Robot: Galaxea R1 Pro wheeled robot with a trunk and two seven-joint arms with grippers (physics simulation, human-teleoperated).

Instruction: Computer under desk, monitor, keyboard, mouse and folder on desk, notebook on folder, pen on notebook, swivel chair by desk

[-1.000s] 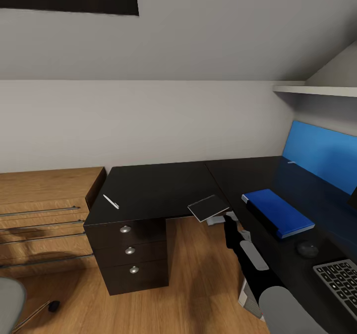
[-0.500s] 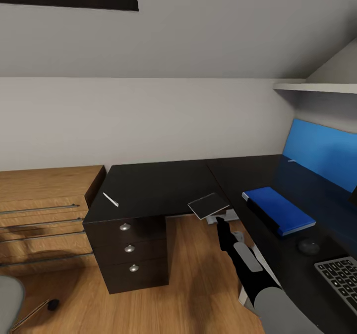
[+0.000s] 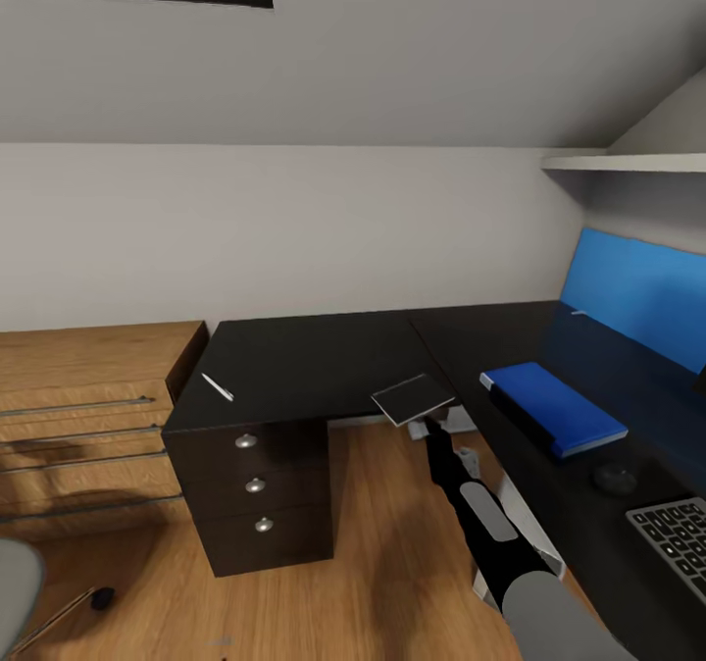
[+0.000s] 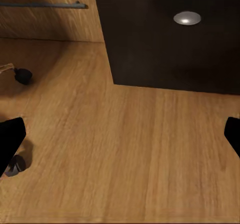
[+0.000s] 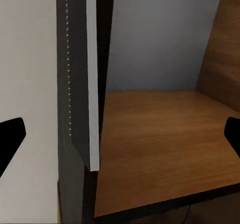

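The glossy black L-shaped tabletop carries a thin white pen near its left end, above a black drawer unit with round silver knobs. A thin grey notebook with white edges juts past the inner corner of the tabletop. Further right lie the flat bright blue folder, the small rounded black mouse and the corner of the dark-keyed keyboard. The right arm, black with grey padded segments, reaches forward and up, its right hand just under the notebook; I cannot tell whether it grips the book. The left hand hangs spread wide over the wooden floor, holding nothing.
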